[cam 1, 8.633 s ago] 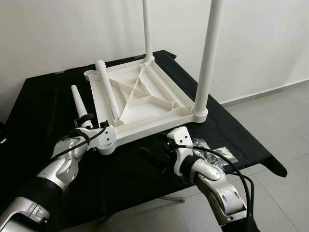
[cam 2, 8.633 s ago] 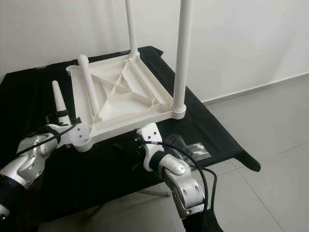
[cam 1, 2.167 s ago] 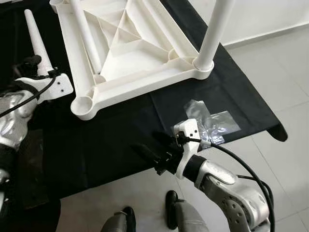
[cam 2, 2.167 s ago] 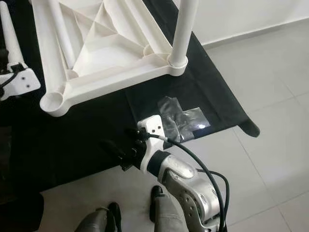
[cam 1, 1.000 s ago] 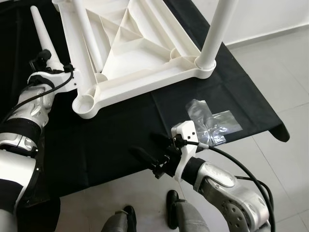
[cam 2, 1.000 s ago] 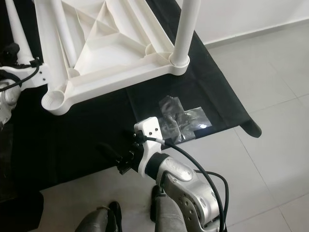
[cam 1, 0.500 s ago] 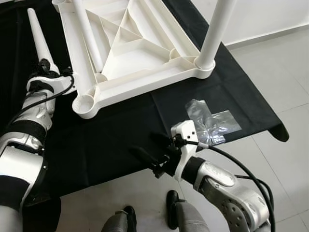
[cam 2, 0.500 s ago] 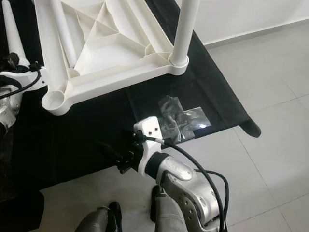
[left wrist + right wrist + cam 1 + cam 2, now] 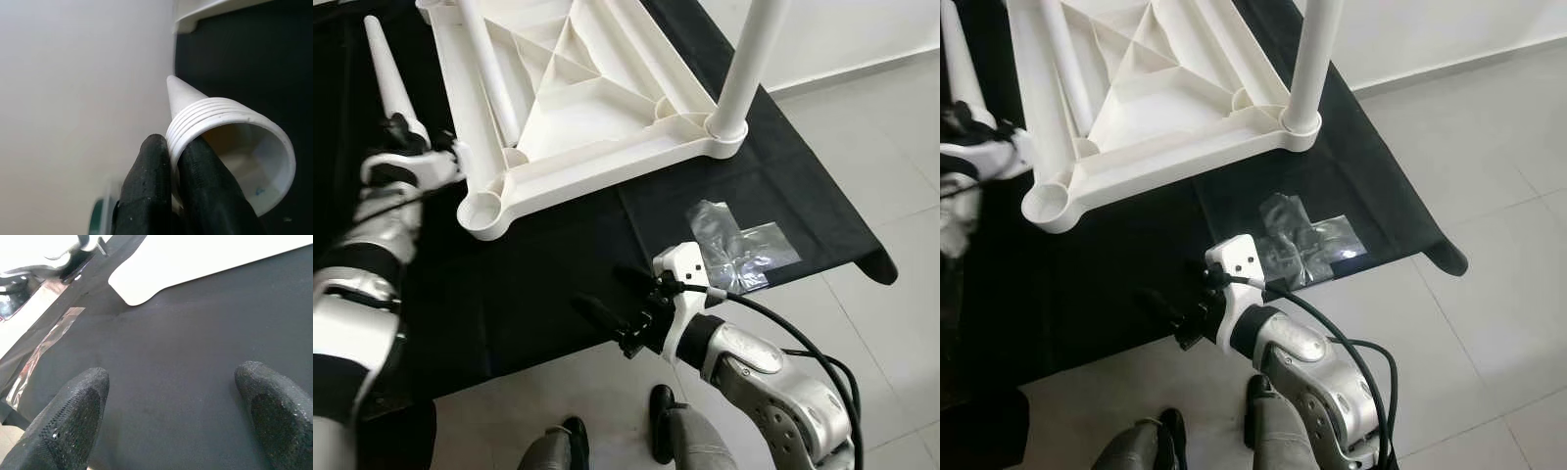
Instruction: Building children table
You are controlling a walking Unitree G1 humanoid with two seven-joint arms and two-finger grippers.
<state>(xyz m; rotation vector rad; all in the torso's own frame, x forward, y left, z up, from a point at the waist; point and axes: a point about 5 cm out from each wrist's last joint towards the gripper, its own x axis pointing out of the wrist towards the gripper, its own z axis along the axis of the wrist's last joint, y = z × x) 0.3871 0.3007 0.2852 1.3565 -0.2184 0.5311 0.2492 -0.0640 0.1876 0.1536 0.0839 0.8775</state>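
Left end effector (image 9: 168,161) pinches table leg's (image 9: 230,142) threaded rim

The upturned table top (image 9: 578,108) lies on the cloth-covered work table (image 9: 548,274), with one fitted leg (image 9: 744,69) standing upright on its near right corner and an empty corner socket (image 9: 481,208) nearest the left gripper (image 9: 403,132). That gripper sits just left of the socket, clamped on the rim of a loose tapered leg (image 9: 389,80). The right gripper (image 9: 612,313), fingers spread, hovers over the cloth nearer than the table top, with a plastic bag (image 9: 736,250) lying to its right.
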